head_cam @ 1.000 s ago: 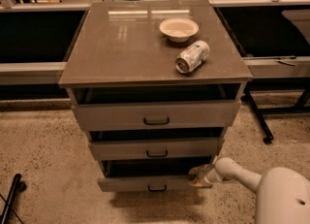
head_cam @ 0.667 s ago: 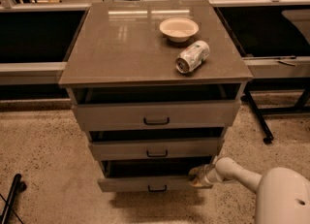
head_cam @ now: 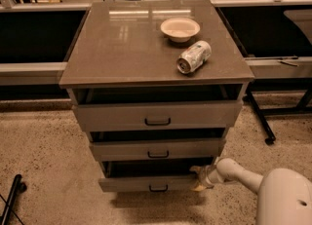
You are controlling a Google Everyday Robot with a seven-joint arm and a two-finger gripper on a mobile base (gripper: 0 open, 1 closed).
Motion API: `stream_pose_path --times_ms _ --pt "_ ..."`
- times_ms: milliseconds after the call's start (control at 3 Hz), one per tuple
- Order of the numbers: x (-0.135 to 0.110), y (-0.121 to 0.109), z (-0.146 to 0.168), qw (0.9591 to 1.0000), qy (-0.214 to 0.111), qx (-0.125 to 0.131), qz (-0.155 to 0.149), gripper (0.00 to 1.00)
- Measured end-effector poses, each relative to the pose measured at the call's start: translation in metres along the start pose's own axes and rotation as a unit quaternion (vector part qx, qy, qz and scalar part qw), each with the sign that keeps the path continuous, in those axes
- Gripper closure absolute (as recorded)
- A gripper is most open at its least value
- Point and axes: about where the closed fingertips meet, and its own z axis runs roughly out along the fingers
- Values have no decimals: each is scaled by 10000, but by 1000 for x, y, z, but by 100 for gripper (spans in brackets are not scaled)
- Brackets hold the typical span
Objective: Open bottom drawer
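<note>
The bottom drawer (head_cam: 131,183) is the lowest of three grey-brown drawers in the cabinet, with a small black bar handle (head_cam: 158,188) at its centre. It stands pulled out a little, with a dark gap above its front. My gripper (head_cam: 199,178) is at the right end of the bottom drawer's front, at its top edge, on the white arm (head_cam: 239,172) that reaches in from the lower right. The middle drawer (head_cam: 157,149) and the top drawer (head_cam: 157,116) also stand slightly out.
On the cabinet top (head_cam: 117,44) lie a shallow white bowl (head_cam: 180,28) and a can on its side (head_cam: 193,57). Low dark shelving runs behind on both sides. A black stand leg (head_cam: 258,114) is at the right, a black rod (head_cam: 10,200) at the lower left.
</note>
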Motion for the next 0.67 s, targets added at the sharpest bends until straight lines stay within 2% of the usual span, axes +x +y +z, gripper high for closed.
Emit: stream_pose_path --times_ms 333,667 --pt "0 0 0 10000 0 0 0 0" --pt "-1 2 0 10000 17 -28 5 0"
